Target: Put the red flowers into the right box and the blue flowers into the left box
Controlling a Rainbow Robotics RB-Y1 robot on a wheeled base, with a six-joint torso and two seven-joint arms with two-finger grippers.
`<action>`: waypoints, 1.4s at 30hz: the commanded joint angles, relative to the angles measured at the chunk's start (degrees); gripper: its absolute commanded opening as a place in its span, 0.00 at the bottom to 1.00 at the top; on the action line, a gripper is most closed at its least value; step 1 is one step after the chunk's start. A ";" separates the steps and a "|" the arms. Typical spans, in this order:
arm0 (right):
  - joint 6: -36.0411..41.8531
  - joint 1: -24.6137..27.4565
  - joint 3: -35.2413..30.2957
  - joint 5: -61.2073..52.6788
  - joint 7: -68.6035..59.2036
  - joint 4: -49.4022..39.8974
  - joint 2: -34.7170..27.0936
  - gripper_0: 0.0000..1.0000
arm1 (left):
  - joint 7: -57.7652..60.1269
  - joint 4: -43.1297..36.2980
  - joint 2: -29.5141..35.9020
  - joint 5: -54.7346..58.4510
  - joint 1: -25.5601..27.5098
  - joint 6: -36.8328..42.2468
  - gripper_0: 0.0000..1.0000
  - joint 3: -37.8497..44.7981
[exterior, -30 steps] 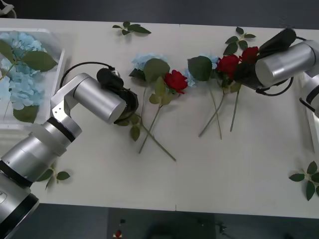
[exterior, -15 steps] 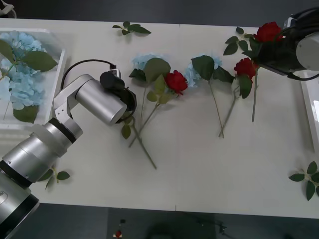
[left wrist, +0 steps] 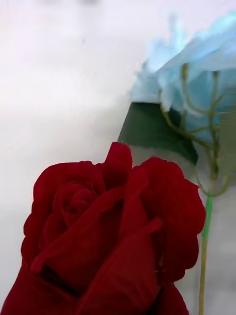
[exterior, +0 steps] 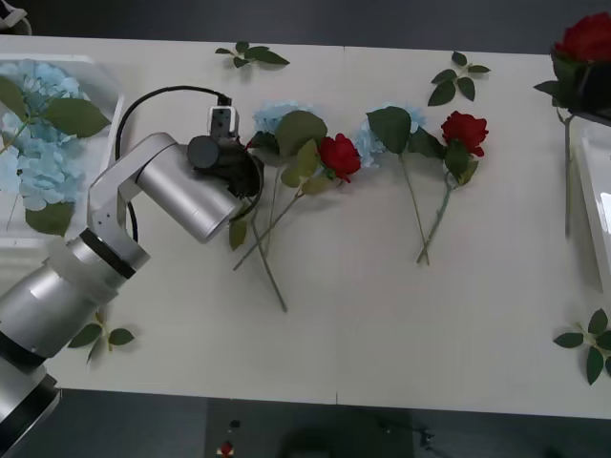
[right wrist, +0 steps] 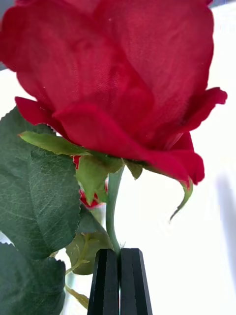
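My right gripper (right wrist: pixel 119 252) is shut on the green stem of a red flower (right wrist: pixel 123 74), just under the bloom. In the front view that rose (exterior: pixel 584 38) hangs at the far right corner, its stem dangling beside the right box (exterior: pixel 599 205). Two more red flowers (exterior: pixel 339 156) (exterior: pixel 465 129) lie mid-table among two blue flowers (exterior: pixel 272 116) (exterior: pixel 372 143). My left gripper (exterior: pixel 248 189) sits low over the crossed stems beside the left pair. Its wrist view shows a red bloom (left wrist: pixel 113 231) close up, with a blue flower (left wrist: pixel 196 88) behind. The left box (exterior: pixel 113 134) holds several blue flowers (exterior: pixel 38 143).
Loose leaf sprigs lie at the far edge (exterior: pixel 250 54) (exterior: pixel 456 78), near the front left (exterior: pixel 100 334) and at the front right (exterior: pixel 590 345). The near half of the white table (exterior: pixel 410 343) is mostly bare.
My right gripper has lifted one red rose off the table and carried it up and to the right, near the right box. My left arm rose a little, and the stems beside it swung.
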 commanded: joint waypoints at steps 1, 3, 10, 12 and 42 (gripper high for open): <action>-0.10 5.61 -9.12 -3.58 12.18 1.54 -1.90 0.00 | -3.28 -4.21 1.18 -1.72 0.82 -0.35 0.00 0.23; -0.01 10.09 -14.74 -5.60 19.82 3.21 -1.81 0.00 | -4.07 -4.92 1.36 -3.30 1.35 -0.53 0.00 0.23; 0.69 23.36 -28.63 -11.84 40.74 7.78 -1.28 0.00 | -8.81 -4.92 1.71 -10.77 3.37 -2.82 0.03 0.23; 2.28 26.53 -31.88 -12.19 45.14 9.36 -1.28 0.00 | -8.90 -5.00 2.06 -11.04 3.46 -2.82 0.66 0.23; -2.29 11.67 -17.73 -6.83 62.36 32.56 1.53 0.00 | -9.69 -11.60 3.38 -1.46 11.37 1.40 1.00 4.09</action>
